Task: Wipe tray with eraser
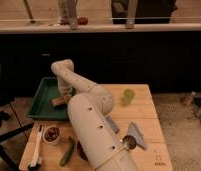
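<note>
The dark-green tray (40,102) lies on the left back part of the wooden table. My gripper (61,98) reaches down into the tray near its right side. It is shut on the tan eraser (57,102), which rests on the tray floor. My white arm (89,115) runs from the bottom of the view up to the tray and hides the tray's right rim.
A white-handled brush (36,146), a small bowl with dark contents (52,134) and a long green object (67,151) lie at the front left. A green cup (128,95) stands at the back right, and a grey object (136,135) lies at the right. A dark counter stands behind the table.
</note>
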Motion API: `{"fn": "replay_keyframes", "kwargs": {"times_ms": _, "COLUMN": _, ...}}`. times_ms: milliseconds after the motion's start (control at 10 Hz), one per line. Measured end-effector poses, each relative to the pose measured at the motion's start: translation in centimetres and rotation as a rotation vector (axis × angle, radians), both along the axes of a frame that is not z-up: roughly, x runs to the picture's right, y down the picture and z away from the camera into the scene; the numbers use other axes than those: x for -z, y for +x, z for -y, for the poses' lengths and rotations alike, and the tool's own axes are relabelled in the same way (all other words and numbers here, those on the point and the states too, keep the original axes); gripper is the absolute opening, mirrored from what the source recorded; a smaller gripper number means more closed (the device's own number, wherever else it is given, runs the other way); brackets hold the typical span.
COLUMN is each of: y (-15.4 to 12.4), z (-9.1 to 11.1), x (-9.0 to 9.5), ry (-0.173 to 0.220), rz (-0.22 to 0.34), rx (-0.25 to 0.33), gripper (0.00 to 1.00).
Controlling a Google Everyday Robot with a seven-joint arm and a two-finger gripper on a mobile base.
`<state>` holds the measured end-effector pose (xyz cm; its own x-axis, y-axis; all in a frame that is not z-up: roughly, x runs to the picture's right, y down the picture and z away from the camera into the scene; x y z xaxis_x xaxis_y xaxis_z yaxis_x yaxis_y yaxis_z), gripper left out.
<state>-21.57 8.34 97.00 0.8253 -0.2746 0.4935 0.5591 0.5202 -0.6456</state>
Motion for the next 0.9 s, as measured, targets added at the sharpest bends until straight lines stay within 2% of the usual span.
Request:
{"fn": "replay_keyframes", "kwargs": {"times_ms": 300, "y": 0.0, "z": 0.0, "x": 0.0, "ry": -0.002, "rz": 0.006, "rx": 0.0, "gripper": 0.02}}
{"fn": "replay_keyframes", "kwargs": {"times_ms": 400, "y": -0.2, "z": -0.1, "x": 0.2, "ry": -0.004, "rz": 0.023, "rx": 0.004, "gripper": 0.02}}
{"fn": "replay_keyframes", "kwargs": {"times_ms": 700, "y": -0.9, "z": -1.7, "x": 2.3, "ry": -0.065, "rz": 0.116, "rx": 0.031, "gripper": 0.02}}
{"fn": "replay_keyframes", "kwargs": {"times_ms": 800, "y": -0.6, "z": -1.7, "x": 2.4, "ry": -0.079, "rz": 0.134, "rx": 0.023, "gripper": 0.02}}
{"fn": "replay_keyframes", "kwargs": {"times_ms": 900, "y": -0.2, "z": -1.5, "x": 2.4, "ry": -0.081, "rz": 0.129, "rx": 0.02, "gripper": 0.02}}
